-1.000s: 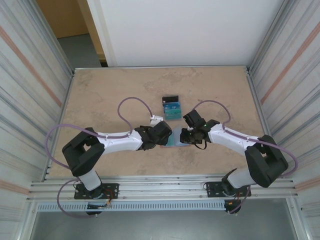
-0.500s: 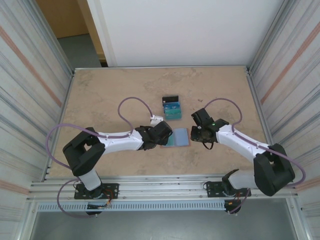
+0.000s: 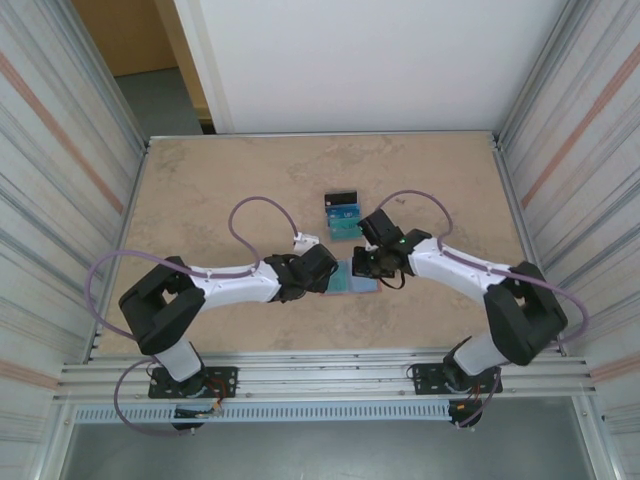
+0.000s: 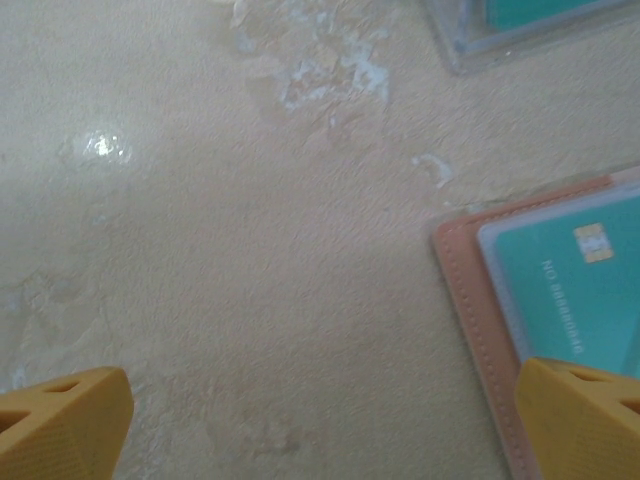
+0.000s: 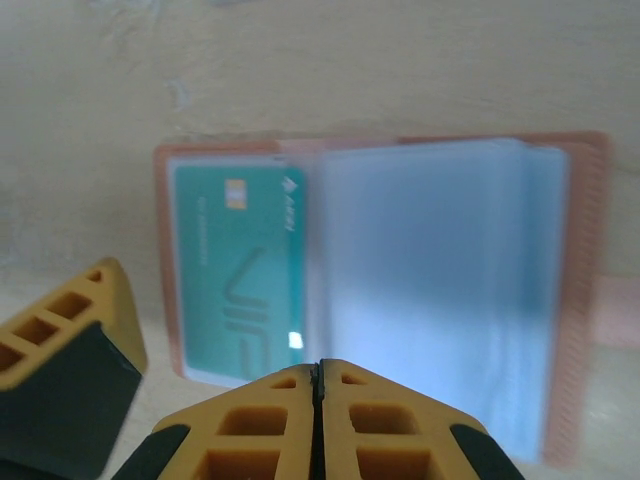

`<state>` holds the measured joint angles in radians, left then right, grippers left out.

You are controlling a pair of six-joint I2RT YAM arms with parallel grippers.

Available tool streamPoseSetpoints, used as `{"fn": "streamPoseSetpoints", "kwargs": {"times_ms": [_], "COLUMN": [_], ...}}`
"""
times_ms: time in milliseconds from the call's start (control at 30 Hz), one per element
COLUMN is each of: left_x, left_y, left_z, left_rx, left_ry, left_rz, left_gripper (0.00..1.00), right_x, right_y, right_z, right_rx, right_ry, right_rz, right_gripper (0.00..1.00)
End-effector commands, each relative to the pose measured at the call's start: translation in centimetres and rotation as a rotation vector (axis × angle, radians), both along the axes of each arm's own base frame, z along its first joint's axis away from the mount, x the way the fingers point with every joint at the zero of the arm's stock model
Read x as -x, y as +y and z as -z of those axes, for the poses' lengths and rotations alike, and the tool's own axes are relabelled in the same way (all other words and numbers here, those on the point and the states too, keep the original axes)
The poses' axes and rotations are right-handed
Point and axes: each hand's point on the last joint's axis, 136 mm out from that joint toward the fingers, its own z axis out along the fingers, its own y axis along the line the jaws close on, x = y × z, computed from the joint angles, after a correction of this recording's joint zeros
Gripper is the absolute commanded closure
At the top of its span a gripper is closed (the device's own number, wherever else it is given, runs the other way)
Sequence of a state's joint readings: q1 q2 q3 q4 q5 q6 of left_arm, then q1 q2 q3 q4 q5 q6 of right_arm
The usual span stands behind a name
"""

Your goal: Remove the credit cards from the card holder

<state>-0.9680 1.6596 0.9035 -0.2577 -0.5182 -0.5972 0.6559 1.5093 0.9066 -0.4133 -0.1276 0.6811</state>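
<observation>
Card holder (image 3: 352,280) open on table (image 3: 220,190), one credit card (image 5: 245,270) in its left half, other credit cards (image 3: 343,215) just behind

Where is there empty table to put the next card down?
Bare table stretches left of the stacked cards, and right of them toward the far right corner. It's crowded in the middle, where the left tool and right tool flank the card holder.

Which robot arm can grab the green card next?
Probably right: the right gripper hangs over the open card holder, teal card straight ahead. The left gripper sits at its edge.
</observation>
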Motion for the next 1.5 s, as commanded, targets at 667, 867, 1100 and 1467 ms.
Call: {"fn": "streamPoseSetpoints", "kwargs": {"times_ms": [667, 867, 1100, 1467], "left_x": [-0.3, -0.3, -0.2, -0.4], "left_y": [0.5, 1.2, 1.1, 0.3], "left_z": [2.1, 2.5, 2.8, 1.2], "left_rx": [-0.021, -0.037, -0.029, 0.016], "left_ry": [0.041, 0.053, 0.065, 0.046], "left_rz": [-0.01, -0.022, -0.016, 0.003], "left_gripper": [0.01, 0.01, 0.01, 0.01], "right_x": [-0.9, -0.6, -0.8, -1.1], "right_y": [0.9, 0.2, 0.4, 1.1], "right_z": [4.6, 5.6, 5.0, 1.9], "right_rx": [-0.026, -0.021, -0.045, -0.097], "right_ry": [0.146, 0.169, 0.153, 0.079], "right_rz": [0.035, 0.054, 0.058, 0.041], "right_gripper": [0.85, 0.83, 0.83, 0.81]}}
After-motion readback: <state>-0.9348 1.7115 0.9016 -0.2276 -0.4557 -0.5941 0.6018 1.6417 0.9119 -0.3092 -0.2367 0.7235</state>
